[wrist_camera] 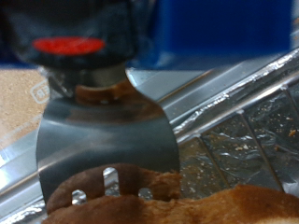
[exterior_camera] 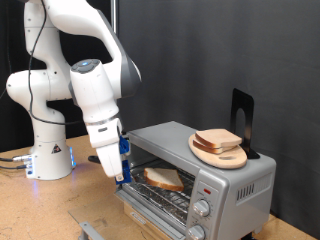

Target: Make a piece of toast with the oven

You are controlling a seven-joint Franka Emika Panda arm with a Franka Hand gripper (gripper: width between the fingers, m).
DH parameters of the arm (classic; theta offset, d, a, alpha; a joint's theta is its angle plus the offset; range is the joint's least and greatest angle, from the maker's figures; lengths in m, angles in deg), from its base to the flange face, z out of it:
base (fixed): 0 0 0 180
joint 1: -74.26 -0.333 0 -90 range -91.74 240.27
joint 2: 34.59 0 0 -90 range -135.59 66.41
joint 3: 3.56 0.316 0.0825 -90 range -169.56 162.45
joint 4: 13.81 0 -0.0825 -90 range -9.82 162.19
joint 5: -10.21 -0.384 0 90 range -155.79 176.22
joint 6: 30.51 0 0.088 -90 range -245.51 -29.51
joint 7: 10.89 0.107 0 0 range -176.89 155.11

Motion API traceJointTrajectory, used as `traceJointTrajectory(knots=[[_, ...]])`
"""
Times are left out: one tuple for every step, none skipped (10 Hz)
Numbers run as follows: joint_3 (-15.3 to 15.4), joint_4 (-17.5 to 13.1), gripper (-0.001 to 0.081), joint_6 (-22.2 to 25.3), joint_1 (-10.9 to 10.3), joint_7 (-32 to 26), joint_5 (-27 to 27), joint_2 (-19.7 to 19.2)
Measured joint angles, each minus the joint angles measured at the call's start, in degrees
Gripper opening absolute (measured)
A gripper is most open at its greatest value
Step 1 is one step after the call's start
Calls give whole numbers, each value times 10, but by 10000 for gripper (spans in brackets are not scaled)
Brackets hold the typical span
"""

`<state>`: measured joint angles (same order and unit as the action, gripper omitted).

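Ext view: 1 Franka arm, white, base near the surface's [exterior_camera: 20, 195] left edge, reaching down toward the oven [exterior_camera: 195, 170]. Oven sits at the surface's right side, door dropped open, wire rack showing.

Hand [exterior_camera: 120, 170] hangs just at the left end of the oven mouth, at door level. It carries a flat metal spatula [wrist_camera: 107, 140]; wrist view shows the blade running out along the hand's axis, handle with a red mark [wrist_camera: 67, 44] up near the camera. Blade shape fills that view; the blue fingers are clamped on the handle.

Piece of toast [exterior_camera: 163, 179]: inside the oven, flat on the rack, just to the ext view's right of the hand. Near, touching or nearly so. Wrist view: brown crust edge [wrist_camera: 159, 201] lies right at the blade's slotted tip, looks overlapped w/ it, but blurred, so can't say if the blade is under or over the slice. Foil-lined tray [wrist_camera: 243, 131] behind it.

Key relation: slice lies ahead of the blade tip, deeper into the oven; blade's long axis points into the cavity.

Counts:
- bread slices: 3 (1 in oven, 2 stacked on wooden plate [exterior_camera: 235, 158] atop the oven)
- plates: 1
- knobs [exterior_camera: 203, 209] seen: 2
- dark stand [exterior_camera: 243, 118] on the oven top, rear: 1
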<state>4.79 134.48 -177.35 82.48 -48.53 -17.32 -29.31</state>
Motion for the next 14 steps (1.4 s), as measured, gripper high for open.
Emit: traceJointTrajectory(knots=[[3, 5, 365, 0, -2, 1, -1, 4], [6, 9, 365, 0, -3, 2, -4, 7], [9, 11, 365, 0, -6, 2, -9, 10], [11, 14, 365, 0, -7, 3, -12, 13], [11, 16, 365, 0, -7, 3, -12, 14], [11, 19, 365, 0, -6, 3, -11, 14], [9, 21, 365, 2, -3, 2, -8, 15], [5, 25, 365, 8, 3, 0, -1, 16], [0, 27, 365, 18, 11, -4, 8, 19], [-9, 30, 365, 33, 19, -14, 15, 24], [-18, 33, 365, 47, 27, -26, 18, 30], [-28, 36, 365, 61, 35, -44, 19, 37], [-41, 37, 365, 77, 42, -63, 18, 44], [-56, 37, 365, 93, 50, -84, 16, 54]])
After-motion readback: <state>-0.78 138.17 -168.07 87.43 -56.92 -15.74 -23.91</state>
